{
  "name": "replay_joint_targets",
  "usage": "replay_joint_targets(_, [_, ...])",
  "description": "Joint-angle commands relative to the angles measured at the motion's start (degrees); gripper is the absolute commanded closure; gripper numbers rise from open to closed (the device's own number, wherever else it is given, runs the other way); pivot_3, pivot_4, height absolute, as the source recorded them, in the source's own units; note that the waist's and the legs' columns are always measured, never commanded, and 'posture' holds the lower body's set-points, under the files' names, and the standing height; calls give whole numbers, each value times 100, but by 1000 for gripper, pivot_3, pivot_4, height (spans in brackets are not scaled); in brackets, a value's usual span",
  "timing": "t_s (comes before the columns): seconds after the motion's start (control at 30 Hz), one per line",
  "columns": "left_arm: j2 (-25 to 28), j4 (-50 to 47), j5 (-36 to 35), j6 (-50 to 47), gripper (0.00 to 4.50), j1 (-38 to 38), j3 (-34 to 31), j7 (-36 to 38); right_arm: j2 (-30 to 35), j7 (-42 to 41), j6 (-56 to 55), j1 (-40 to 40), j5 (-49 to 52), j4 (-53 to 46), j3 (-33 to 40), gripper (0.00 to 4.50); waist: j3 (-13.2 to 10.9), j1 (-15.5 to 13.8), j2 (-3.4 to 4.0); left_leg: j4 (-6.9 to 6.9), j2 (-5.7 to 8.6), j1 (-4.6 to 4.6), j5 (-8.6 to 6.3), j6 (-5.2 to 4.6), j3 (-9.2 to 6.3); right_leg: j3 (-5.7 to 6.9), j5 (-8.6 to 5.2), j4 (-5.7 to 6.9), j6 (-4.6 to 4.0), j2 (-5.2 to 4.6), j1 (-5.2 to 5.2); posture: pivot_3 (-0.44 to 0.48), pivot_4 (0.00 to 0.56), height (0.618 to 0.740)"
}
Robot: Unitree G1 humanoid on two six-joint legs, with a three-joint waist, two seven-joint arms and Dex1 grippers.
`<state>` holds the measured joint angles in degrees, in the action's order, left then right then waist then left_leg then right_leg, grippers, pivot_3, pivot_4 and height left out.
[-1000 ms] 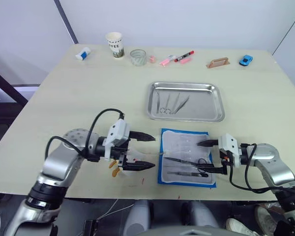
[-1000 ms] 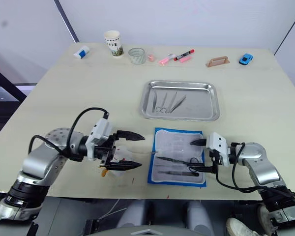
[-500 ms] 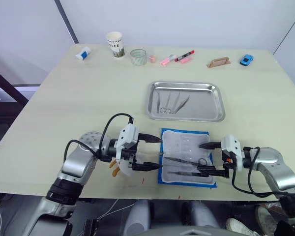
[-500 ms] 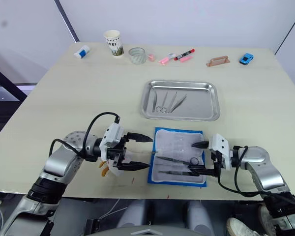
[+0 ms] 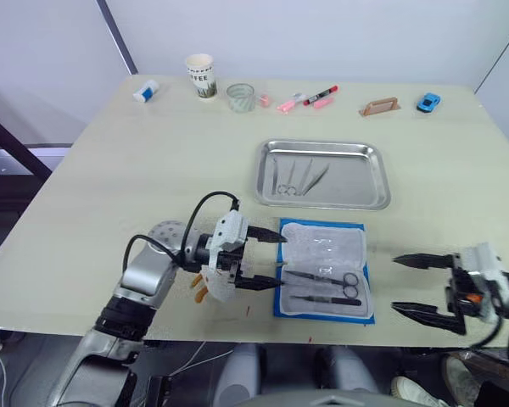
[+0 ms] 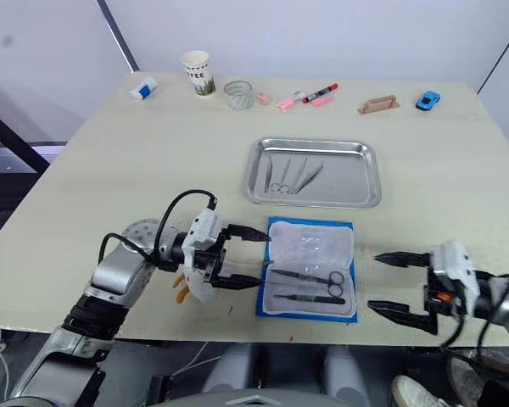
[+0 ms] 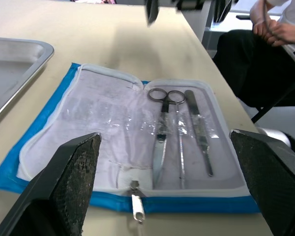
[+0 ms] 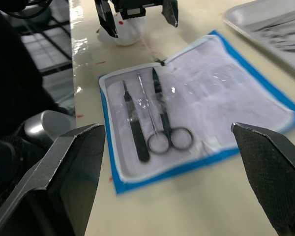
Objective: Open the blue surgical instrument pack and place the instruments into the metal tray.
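Centrally, near the front edge of a pale wooden table [image 5: 110,170], the blue surgical instrument pack [image 5: 324,268] is lying open, its whitish clear-pocket lining being shown face up. Scissors [image 5: 327,276] and two slimmer instruments [image 5: 322,298] are being held in the pockets of its nearer half. Just behind the pack, the metal tray [image 5: 322,175] is being occupied by a few slim tools [image 5: 293,179].

The left gripper [image 5: 269,260] is being held at the pack's left edge, fingers spread wide — nothing between them. The right gripper [image 5: 417,286] is being held well apart from the pack, beyond its right side, likewise spread and empty.

Along the far edge a paper cup [image 5: 200,76], a glass [image 5: 239,97], pink and red markers [image 5: 308,98] and a small blue toy car [image 5: 427,103] are being kept in a row — white walls are standing behind the table. A seated person's dark trousers [image 7: 265,69] are being glimpsed in the left wrist view.
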<state>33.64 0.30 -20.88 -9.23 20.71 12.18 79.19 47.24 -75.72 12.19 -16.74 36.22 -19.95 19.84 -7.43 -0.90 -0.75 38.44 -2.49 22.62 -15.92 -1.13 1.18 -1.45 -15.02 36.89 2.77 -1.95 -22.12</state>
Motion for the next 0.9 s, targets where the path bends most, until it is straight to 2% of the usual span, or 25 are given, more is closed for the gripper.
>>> replay_joint_targets(0.03, [-117, 2, 176, 37, 38, 180, 180, -83, 26, 35, -90, -191, 194, -340, 495, 0, 0, 6, 0, 0, 0, -1, 0, 0, 0, -1, 0, 0, 0, 0, 0, 0, 150, 740])
replay_joint_targets(0.4, [-409, 550, 677, 155, 38, 602, 616, -144, -63, 353, 2, -464, 325, -783, 871, 0, -1, -2, -1, 1, 1, 0, 0, 0, 0, -2, 0, 1, 1, 2, 0, 0, 150, 740])
replay_joint_targets(0.6, [-744, 1432, 1136, 793, 38, 848, 887, -144, -41, 505, 65, -501, 419, -944, 926, 0, -1, -4, -1, 2, 5, 0, 0, 0, -1, -3, 0, 0, 1, 1, 1, 0, 150, 740])
replay_joint_targets(0.9, [-772, 1991, 1824, 1242, 38, 821, 1292, -236, 91, 552, 222, -206, 559, -1041, 879, 0, 3, -12, 1, 2, 6, -5, 0, 0, -4, -4, -1, 1, 2, 1, 7, 0, 150, 740])
